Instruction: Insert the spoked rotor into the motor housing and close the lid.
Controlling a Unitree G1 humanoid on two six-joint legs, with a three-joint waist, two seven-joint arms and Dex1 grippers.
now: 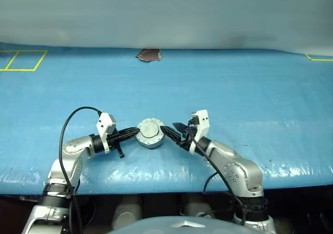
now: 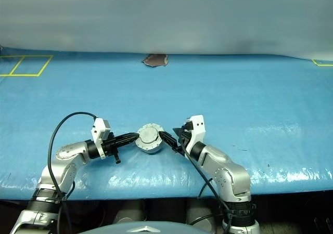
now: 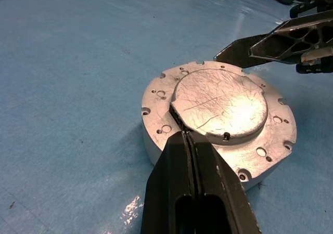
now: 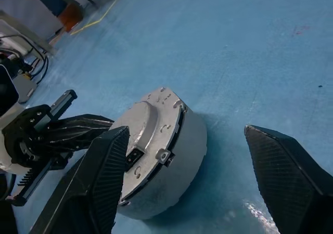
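I press my closed left pincer (image 3: 193, 156) on the grey round metal lid (image 3: 221, 101) to steady it; right pincer (image 1: 171, 131) gapes beside it.

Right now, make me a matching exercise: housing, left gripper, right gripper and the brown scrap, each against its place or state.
Things:
1. housing
2. left gripper
3. right gripper
4. brown scrap

States:
A. open, beside the housing
B. far edge of the blue sheet
C. shut, tips against the lid
D. lid down, between the grippers

Pairs: 1-D, 2-C, 3-A, 4-B
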